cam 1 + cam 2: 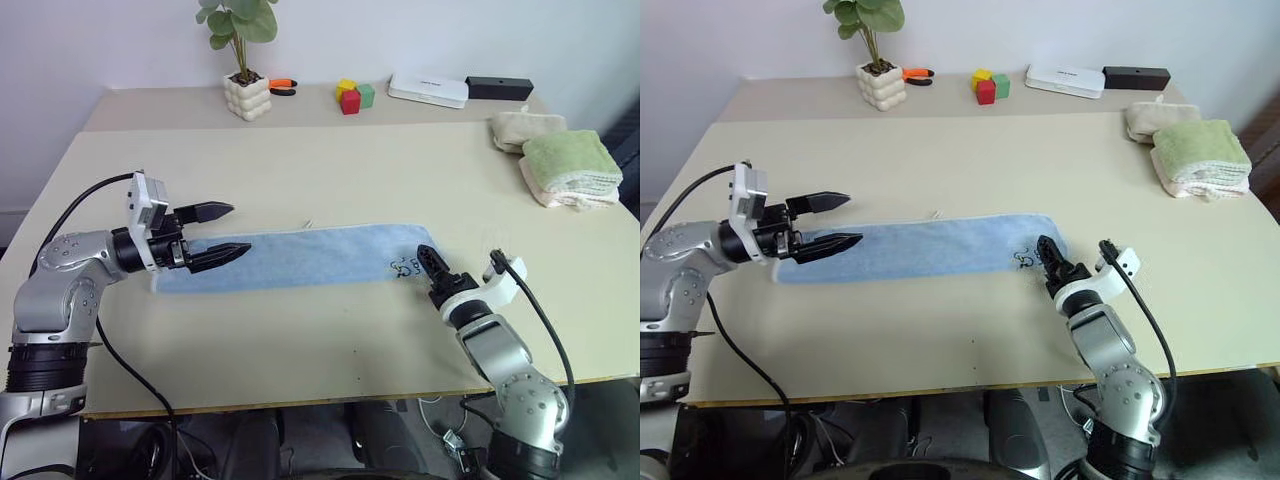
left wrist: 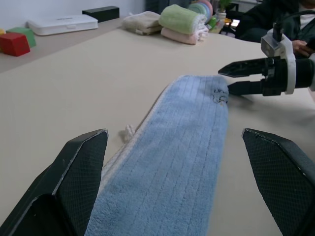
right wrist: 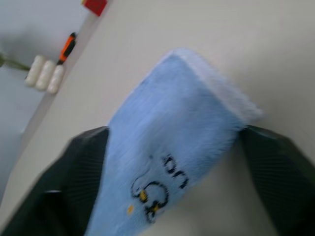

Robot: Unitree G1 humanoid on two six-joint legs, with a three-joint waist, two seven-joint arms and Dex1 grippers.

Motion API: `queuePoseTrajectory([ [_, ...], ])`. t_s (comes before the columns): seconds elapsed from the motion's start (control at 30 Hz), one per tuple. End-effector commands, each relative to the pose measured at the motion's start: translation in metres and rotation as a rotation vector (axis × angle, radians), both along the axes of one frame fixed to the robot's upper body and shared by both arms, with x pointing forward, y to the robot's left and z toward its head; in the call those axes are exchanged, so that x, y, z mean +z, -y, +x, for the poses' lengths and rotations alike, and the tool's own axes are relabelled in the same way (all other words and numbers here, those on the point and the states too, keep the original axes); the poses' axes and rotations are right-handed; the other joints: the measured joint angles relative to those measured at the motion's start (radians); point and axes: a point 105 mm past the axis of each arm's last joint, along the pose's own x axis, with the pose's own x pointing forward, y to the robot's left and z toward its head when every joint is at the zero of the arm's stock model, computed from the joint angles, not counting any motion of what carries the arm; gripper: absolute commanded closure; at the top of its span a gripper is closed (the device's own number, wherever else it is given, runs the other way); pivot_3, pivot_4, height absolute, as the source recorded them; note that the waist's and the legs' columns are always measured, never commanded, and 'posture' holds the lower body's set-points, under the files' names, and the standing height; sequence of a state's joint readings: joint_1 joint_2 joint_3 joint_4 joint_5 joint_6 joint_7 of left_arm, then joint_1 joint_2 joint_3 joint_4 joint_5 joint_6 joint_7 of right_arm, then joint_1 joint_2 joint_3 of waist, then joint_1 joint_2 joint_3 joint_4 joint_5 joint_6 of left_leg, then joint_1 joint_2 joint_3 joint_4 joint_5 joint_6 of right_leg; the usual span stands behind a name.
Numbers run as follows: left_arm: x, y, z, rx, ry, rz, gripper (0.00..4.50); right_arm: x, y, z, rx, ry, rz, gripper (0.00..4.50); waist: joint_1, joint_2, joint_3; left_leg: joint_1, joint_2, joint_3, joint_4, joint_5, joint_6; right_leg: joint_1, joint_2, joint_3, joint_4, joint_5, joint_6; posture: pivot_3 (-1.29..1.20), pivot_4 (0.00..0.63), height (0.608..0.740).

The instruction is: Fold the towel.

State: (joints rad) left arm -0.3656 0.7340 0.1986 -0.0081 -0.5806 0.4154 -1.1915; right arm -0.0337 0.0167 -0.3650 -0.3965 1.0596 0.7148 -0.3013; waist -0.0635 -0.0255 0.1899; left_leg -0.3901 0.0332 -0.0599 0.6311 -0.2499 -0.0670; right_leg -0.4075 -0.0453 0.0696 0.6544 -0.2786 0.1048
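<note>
1. the towel (image 1: 300, 258) lies flat on the bench (image 1: 300, 170) as a long, narrow light blue strip running left to right in front of the robot, with pale cream edging along its far side.
2. a small dark printed mark (image 1: 404, 267) sits near the towel's right end.
3. the left end effector (image 1: 222, 232) hangs just above the towel's left end, pointing along the strip toward the right, its two black fingers spread wide with nothing between them.
4. the right end effector (image 1: 428, 262) is at the towel's right end, beside the printed mark; in its wrist view its fingers stand apart on either side of the towel's end, and i cannot tell whether they touch the cloth.
5. at the bench's far right lies a green folded towel (image 1: 570, 160), with a beige folded towel (image 1: 520, 128) just behind it.
6. along the far edge stand a potted plant (image 1: 245, 70), coloured blocks (image 1: 353, 95), a flat white box (image 1: 428, 89) and a black box (image 1: 498, 87).
</note>
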Motion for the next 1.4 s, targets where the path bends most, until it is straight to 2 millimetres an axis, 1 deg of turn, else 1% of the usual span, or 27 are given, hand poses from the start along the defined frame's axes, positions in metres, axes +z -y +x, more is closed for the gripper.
queuePoseTrajectory([
  [0.03,0.011,-0.002,-0.003,0.01,0.043,-0.006,0.0,-0.015,-0.004,0.007,-0.013,-0.07,0.042,2.32,-0.007,0.0,0.0,0.0,0.0,0.0,0.0,0.0,0.0,0.0,0.0,0.0,0.0,0.0,0.0,0.0,0.15,0.74],
  [0.13,0.011,-0.002,-0.003,0.016,0.047,-0.013,0.0,-0.014,0.002,0.008,-0.032,-0.07,0.029,3.95,-0.007,0.0,0.0,0.0,0.001,0.0,-0.001,0.0,0.0,0.0,0.001,0.0,0.0,0.0,0.0,0.0,0.15,0.74],
  [0.17,0.011,-0.002,-0.002,0.02,0.049,-0.016,0.0,-0.014,0.005,0.009,-0.044,-0.072,0.029,4.39,-0.006,-0.001,-0.001,0.0,0.001,0.0,-0.001,0.0,0.0,0.0,0.001,0.0,0.0,0.0,0.0,0.0,0.15,0.74],
  [0.23,0.01,-0.002,-0.001,0.023,0.045,-0.02,0.0,-0.012,0.011,0.01,-0.071,-0.07,0.031,4.45,-0.005,-0.003,-0.002,0.0,0.001,0.0,-0.001,0.0,0.0,0.0,0.001,0.0,-0.001,0.0,0.0,0.0,0.15,0.74],
  [0.4,0.007,0.0,0.001,0.023,0.041,-0.026,0.0,-0.002,0.026,0.012,-0.117,-0.05,0.01,4.45,-0.002,-0.003,-0.002,0.0,0.001,0.0,0.0,0.0,0.0,0.001,0.0,0.0,-0.003,0.0,-0.001,0.0,0.15,0.74],
  [0.47,0.008,-0.001,0.004,0.032,0.051,-0.032,0.0,0.001,0.038,0.006,-0.139,-0.047,-0.026,4.45,0.004,-0.003,-0.002,0.0,0.0,0.0,0.0,0.0,0.0,0.001,0.0,0.0,-0.004,0.0,-0.001,0.0,0.15,0.74],
  [0.53,0.009,-0.002,0.006,0.043,0.057,-0.042,0.0,0.003,0.043,0.001,-0.143,-0.048,-0.039,4.45,0.016,-0.002,-0.001,-0.001,0.0,0.0,-0.001,0.0,0.0,0.001,-0.001,0.0,-0.005,0.0,0.0,0.0,0.15,0.74],
  [0.63,0.014,-0.005,0.012,0.049,0.047,-0.077,0.0,0.011,0.059,-0.017,-0.107,-0.04,-0.142,4.45,0.032,-0.001,0.0,-0.002,0.0,0.0,-0.001,0.0,0.0,0.001,-0.001,0.0,-0.005,0.0,0.0,0.0,0.15,0.74],
  [0.67,0.013,-0.005,0.013,0.046,0.045,-0.077,0.0,0.017,0.067,-0.021,-0.122,-0.031,-0.171,4.45,0.033,0.0,0.0,-0.003,-0.001,0.0,-0.001,0.0,0.0,0.0,-0.001,-0.001,-0.006,0.0,0.0,0.0,0.15,0.74],
  [0.77,0.007,-0.004,0.014,0.044,0.038,-0.076,0.0,0.031,0.083,-0.024,-0.16,-0.003,-0.201,4.45,0.029,0.001,0.001,-0.003,-0.001,0.001,-0.001,0.0,0.0,0.0,-0.002,0.0,-0.006,0.0,0.0,0.0,0.15,0.74],
  [0.87,0.005,-0.002,0.013,0.041,0.036,-0.084,0.0,0.043,0.087,-0.024,-0.192,0.022,-0.233,4.45,0.016,0.002,0.001,-0.002,-0.001,0.001,-0.001,0.0,0.0,0.0,-0.001,0.0,-0.005,0.0,0.0,0.0,0.15,0.74],
  [0.97,0.004,0.0,0.011,0.031,0.04,-0.082,0.0,0.06,0.066,-0.017,-0.081,0.094,-0.355,4.45,0.013,0.004,0.002,-0.001,0.0,0.001,-0.002,0.0,0.0,0.0,0.0,0.001,-0.005,0.0,0.0,0.0,0.15,0.74],
  [1.0,0.005,0.001,0.011,0.024,0.045,-0.077,0.0,0.067,0.052,-0.013,-0.012,0.134,-0.444,4.45,0.013,0.004,0.002,-0.002,0.0,0.001,-0.002,0.0,0.0,-0.001,0.0,0.001,-0.005,0.0,0.0,0.0,0.15,0.74],
  [1.03,0.005,0.002,0.01,0.02,0.048,-0.074,0.0,0.07,0.043,-0.012,0.033,0.16,-0.504,4.45,0.014,0.004,0.003,-0.002,0.0,0.001,-0.002,0.0,0.0,-0.001,0.0,0.001,-0.005,0.0,0.0,0.0,0.15,0.74],
  [1.07,0.007,0.001,0.011,0.02,0.05,-0.074,0.0,0.078,0.027,-0.01,0.124,0.221,-0.603,4.45,0.015,0.004,0.003,-0.002,0.0,0.001,-0.002,0.0,0.0,-0.001,0.0,0.001,-0.005,0.0,0.0,0.0,0.15,0.74],
  [1.13,0.009,0.0,0.011,0.023,0.052,-0.075,0.0,0.085,0.008,-0.01,0.235,0.293,-0.715,4.45,0.019,0.004,0.003,-0.002,0.0,0.001,-0.001,0.0,0.0,-0.001,0.0,0.001,-0.005,0.0,0.0,0.0,0.15,0.74],
  [1.2,0.01,-0.002,0.011,0.031,0.056,-0.073,0.0,0.088,-0.017,-0.014,0.389,0.38,-0.851,4.45,0.02,0.004,0.003,-0.002,0.0,0.001,-0.002,0.0,0.0,-0.001,0.0,0.001,-0.005,0.0,0.0,0.0,0.15,0.74],
  [1.27,0.009,-0.005,0.01,0.043,0.06,-0.068,0.0,0.091,-0.045,-0.019,0.569,0.478,-0.897,4.45,0.022,0.004,0.003,-0.003,0.0,0.001,-0.001,0.0,0.0,-0.001,0.0,0.0,-0.006,0.0,0.0,0.0,0.15,0.74],
  [1.33,0.01,-0.007,0.011,0.056,0.063,-0.069,0.0,0.089,-0.062,-0.021,0.696,0.537,-0.926,4.45,0.021,0.004,0.003,-0.003,-0.001,0.001,-0.001,0.0,0.0,0.0,0.0,0.0,-0.006,0.0,0.0,0.0,0.15,0.74],
  [1.4,0.013,-0.008,0.01,0.056,0.063,-0.071,0.0,0.084,-0.073,-0.019,0.765,0.559,-0.926,4.45,0.021,0.003,0.003,-0.003,-0.001,0.001,-0.001,0.0,0.0,0.0,0.0,0.0,-0.006,0.0,0.0,0.0,0.15,0.74],
])
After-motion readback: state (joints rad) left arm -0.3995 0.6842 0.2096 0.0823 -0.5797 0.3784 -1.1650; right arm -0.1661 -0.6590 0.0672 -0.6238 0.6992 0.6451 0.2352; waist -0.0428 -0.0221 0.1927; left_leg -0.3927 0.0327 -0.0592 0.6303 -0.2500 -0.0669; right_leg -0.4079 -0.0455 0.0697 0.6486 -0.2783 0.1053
